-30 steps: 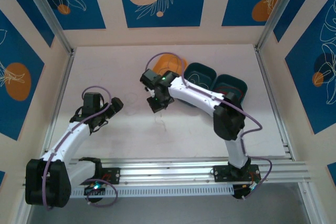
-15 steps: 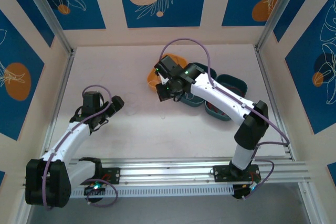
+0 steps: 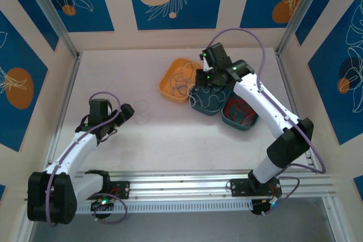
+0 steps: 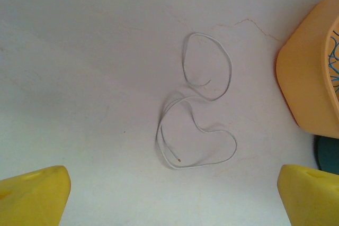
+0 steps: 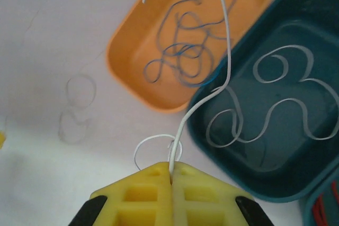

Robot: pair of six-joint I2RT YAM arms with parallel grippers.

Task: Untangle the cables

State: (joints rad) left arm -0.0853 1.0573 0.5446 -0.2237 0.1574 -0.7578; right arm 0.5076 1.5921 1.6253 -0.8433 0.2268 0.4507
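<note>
Pinching whitish cable [image 5: 229, 62], right hand [image 5: 172, 170] by teal tray [image 5: 323, 25]; left hand [image 4: 169, 194] spread above loose white cable [image 4: 198, 130].

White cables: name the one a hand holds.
The white cable pinched in the right hand; the others lie loose on the table and in the teal tray.

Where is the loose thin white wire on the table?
Left wrist view: the thin white wire lies curled on the table, left of the orange plastic tray.
</note>
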